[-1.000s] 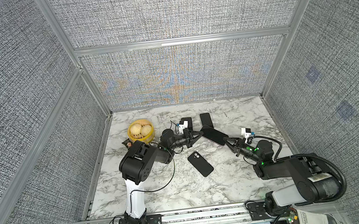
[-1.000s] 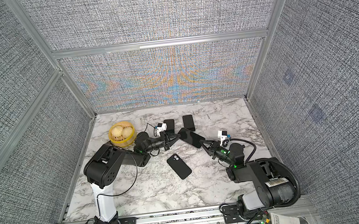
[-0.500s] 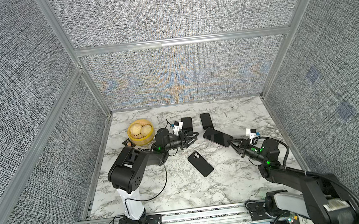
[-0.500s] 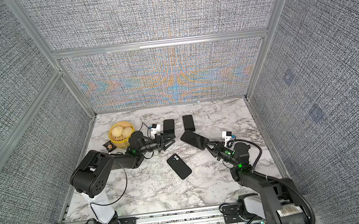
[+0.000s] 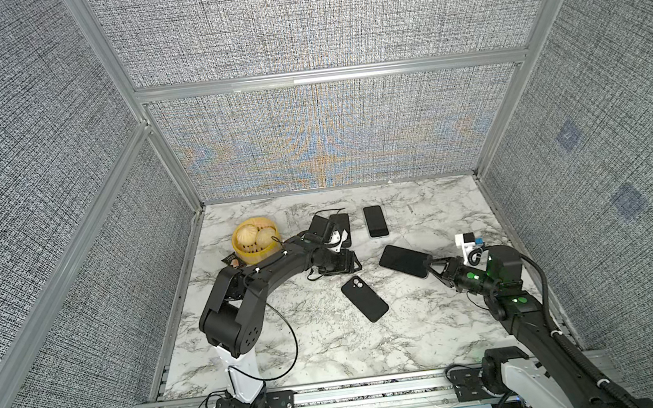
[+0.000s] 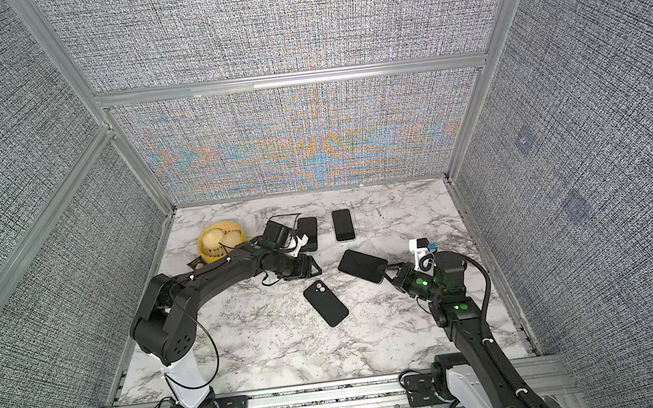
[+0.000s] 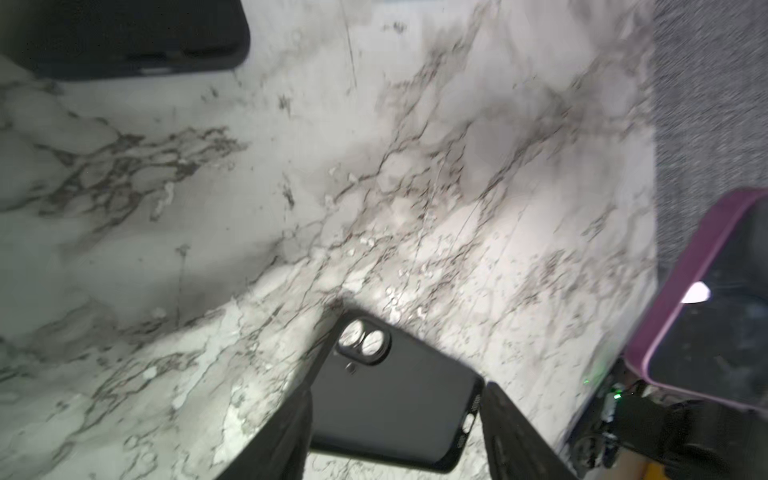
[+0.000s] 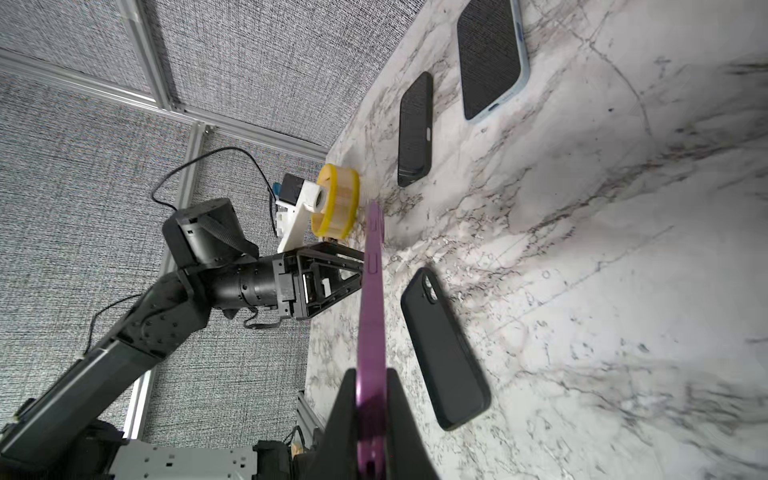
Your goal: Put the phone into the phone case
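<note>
The right gripper (image 5: 428,265) is clamped on one short end of the purple-edged phone (image 5: 401,260). The phone is held screen up, right of the table's middle. The black phone case (image 5: 365,297) lies flat on the marble table (image 5: 333,351), outer back and camera cutout facing up, near the phone but apart from it. The left gripper (image 5: 350,261) stands just beside the case's camera end, jaws spread and empty. In the left wrist view its fingers (image 7: 286,436) frame the case.

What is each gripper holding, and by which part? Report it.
Right gripper pinches the purple-edged phone at one short end, across its flat faces. Left gripper is open, holding nothing.
</note>
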Available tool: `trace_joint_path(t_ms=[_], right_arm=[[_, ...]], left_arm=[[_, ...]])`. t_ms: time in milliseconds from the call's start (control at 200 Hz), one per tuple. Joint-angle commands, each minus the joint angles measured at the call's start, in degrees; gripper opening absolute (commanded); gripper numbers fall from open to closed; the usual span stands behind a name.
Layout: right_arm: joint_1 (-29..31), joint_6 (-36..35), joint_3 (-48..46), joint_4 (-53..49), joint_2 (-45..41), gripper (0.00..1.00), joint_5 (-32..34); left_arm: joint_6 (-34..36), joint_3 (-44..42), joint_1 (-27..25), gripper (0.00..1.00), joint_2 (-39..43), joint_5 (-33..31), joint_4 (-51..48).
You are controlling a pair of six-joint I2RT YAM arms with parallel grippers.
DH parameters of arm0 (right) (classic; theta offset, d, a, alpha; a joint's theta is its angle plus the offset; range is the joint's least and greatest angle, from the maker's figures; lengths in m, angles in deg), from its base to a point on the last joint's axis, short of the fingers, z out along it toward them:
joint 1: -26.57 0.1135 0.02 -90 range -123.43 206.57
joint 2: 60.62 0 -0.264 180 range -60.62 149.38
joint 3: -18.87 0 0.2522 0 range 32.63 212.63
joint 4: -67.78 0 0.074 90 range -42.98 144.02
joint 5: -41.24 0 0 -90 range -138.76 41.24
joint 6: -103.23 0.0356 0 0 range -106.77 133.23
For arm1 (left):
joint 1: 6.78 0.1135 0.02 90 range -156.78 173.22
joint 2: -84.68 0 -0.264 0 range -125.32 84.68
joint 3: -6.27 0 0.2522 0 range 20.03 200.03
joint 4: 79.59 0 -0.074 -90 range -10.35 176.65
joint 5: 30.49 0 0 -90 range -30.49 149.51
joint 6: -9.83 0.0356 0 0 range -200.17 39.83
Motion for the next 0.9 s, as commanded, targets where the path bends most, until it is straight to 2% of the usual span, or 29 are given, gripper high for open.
trace_joint_path(t_ms=[0,130,395,595,720,895], right_arm=[[-0.1,-3.4,0.5,-1.9,0.5,0.0,-1.6],[-0.4,-3.8,0.5,-1.3,1.5,0.0,-2.3],[-0.7,-4.7,0.0,-1.2,1.7,0.0,-2.9],[-1.3,-5.1,0.0,-1.3,1.8,0.0,-3.5],[-1.4,-5.4,0.0,-1.4,2.1,0.0,-3.5],[-1.4,-5.6,0.1,-1.1,2.8,0.0,-3.8]], left_arm=[[7.2,2.7,-1.2,0.63,-1.7,-7.1,-10.2],[9.4,5.3,-3.0,0.61,-4.1,-12.4,-13.4],[11.4,10.6,-4.8,0.5,-10.1,-14.8,-13.5],[12.2,13.3,-5.6,0.35,-12.5,-17.4,-14.7],[12.3,12.8,-5.8,0.21,-12.8,-19.1,-14.9],[11.6,10.9,-5.8,0.13,-12.1,-19.9,-14.3]])
